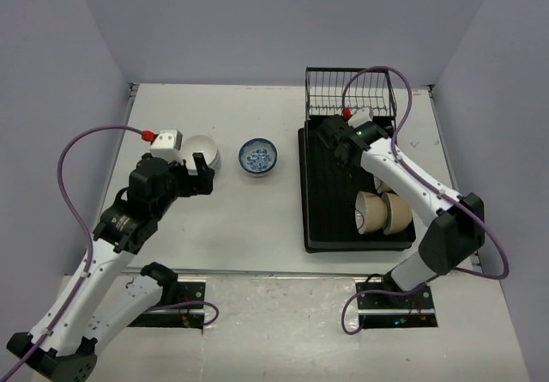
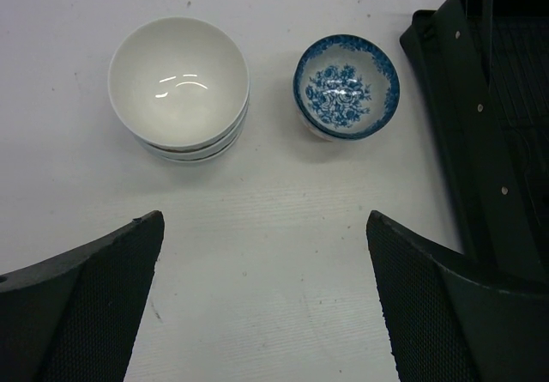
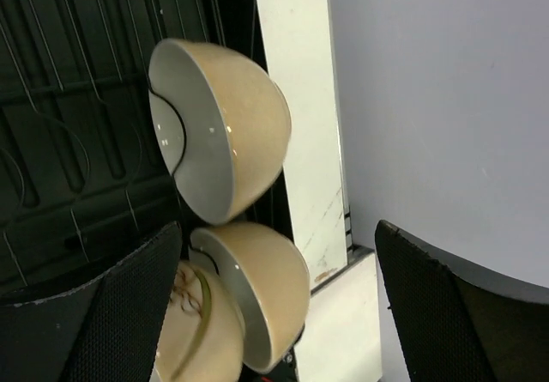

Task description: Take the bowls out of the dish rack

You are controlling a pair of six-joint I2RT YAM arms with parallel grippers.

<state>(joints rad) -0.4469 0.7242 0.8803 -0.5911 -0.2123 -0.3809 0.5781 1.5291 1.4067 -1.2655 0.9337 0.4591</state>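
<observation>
Overhead, the left gripper (image 1: 204,176) hangs over the table (image 1: 249,219) with its jaws wide apart and nothing in them. Just beyond it sits a white stack (image 1: 204,152) of bowls, and to the right of that, apart from it, a blue bowl (image 1: 257,155). The rack (image 1: 326,202) lies on the right half of the table, its wire basket (image 1: 347,94) at the far end. The right gripper (image 1: 337,146) is above the far part of the rack, near the basket, spread wide and empty. Two tan bowls (image 1: 382,213) stand on edge side by side at the rack's near right corner, well clear of that gripper.

From the left wrist, both fingers (image 2: 86,305) frame bare table, with a broad gap between them. The white stack sits upright beyond the left one, at least three rims showing. The blue bowl stands upright to its right, not touching it, and seems to rest in a second patterned bowl. The rack's rim runs down the right edge.

From the right wrist, the fingers (image 3: 463,313) stand far apart and grip nothing. The tan bowls rest on their rims on the rack's floor, mouths facing left, one beyond the other. A pale bowl (image 3: 193,326) with a brownish line pattern shows beside the nearer one. A strip of table and the wall (image 3: 446,99) lie to the right.
</observation>
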